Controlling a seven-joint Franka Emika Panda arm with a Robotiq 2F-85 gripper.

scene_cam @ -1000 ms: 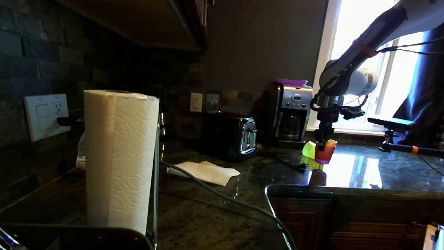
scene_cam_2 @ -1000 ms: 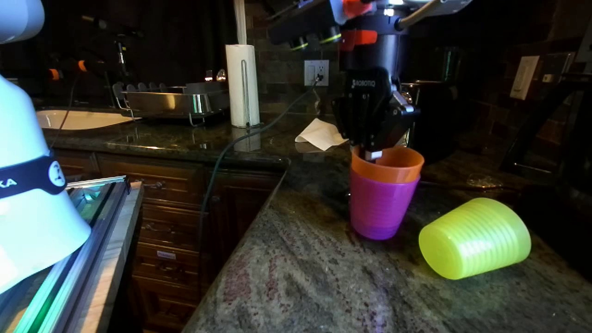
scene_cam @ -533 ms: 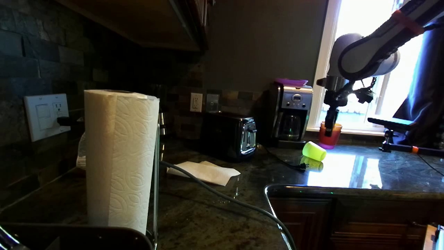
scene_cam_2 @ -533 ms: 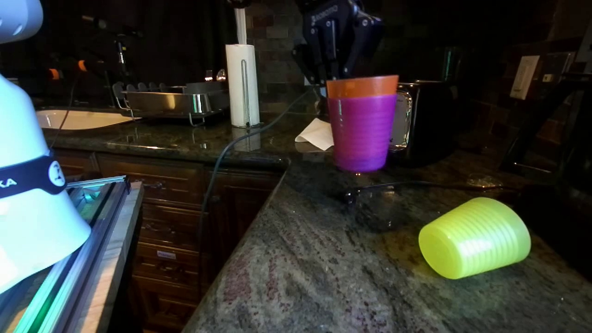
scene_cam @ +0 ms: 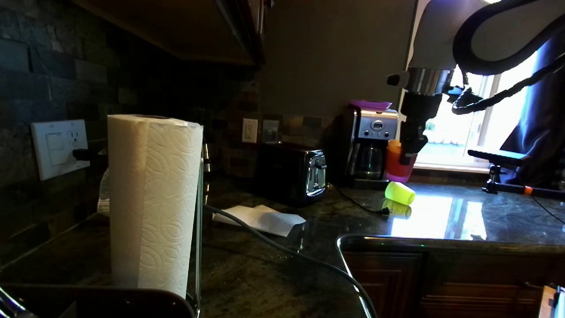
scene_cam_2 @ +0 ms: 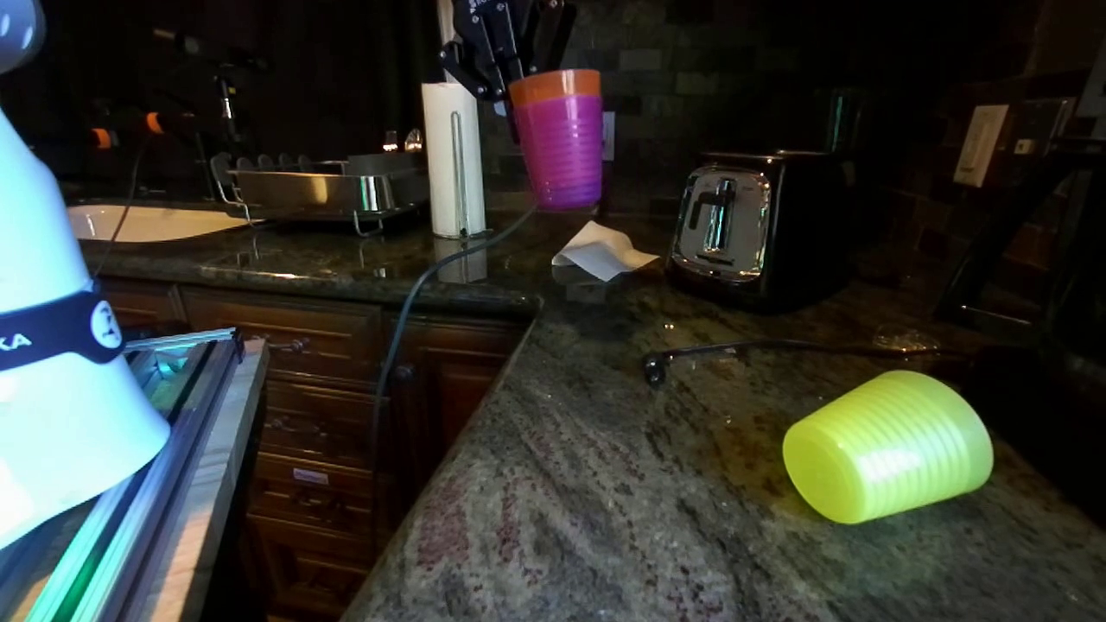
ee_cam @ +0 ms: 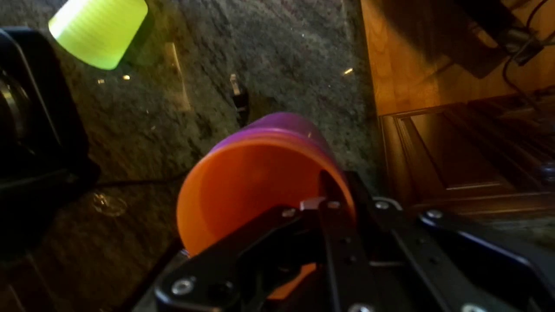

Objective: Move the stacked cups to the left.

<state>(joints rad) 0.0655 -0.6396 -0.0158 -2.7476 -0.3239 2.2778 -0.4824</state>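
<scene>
Pinching the wall of the stacked cups (scene_cam_2: pixel 562 142), the end effector (ee_cam: pixel 345 188) stands with its jaws close together, one finger inside the mouth and its partner along the outside. How deep the inner finger reaches is hidden in the wrist view. The stack hangs above the tabletop (scene_cam_2: pixel 605 484), mouth up and slightly tilted; in an exterior view it appears between the paper-towel roll (scene_cam_2: pixel 454 164) and the toaster (scene_cam_2: pixel 760 229).

These tumblers should be light and tough, with thin plastic walls that flex a little under a hard squeeze. Their smooth surface could slip, and a hold on one side alone may let the stack swing or tip. The rim is the place to grip, deep enough to clamp both walls, so that the outer tumbler cannot slide off the inner; the present hold seems to do that.

An orange cup (ee_cam: pixel 260 182) sits inside a purple cup (ee_cam: pixel 282 121), its smooth orange band showing above the outer rim. Fine rings run round the purple wall, which narrows toward the base.

Farther out, a yellow-green cup (scene_cam_2: pixel 890 447) lies on its side on the tabletop, apart from the stack.
</scene>
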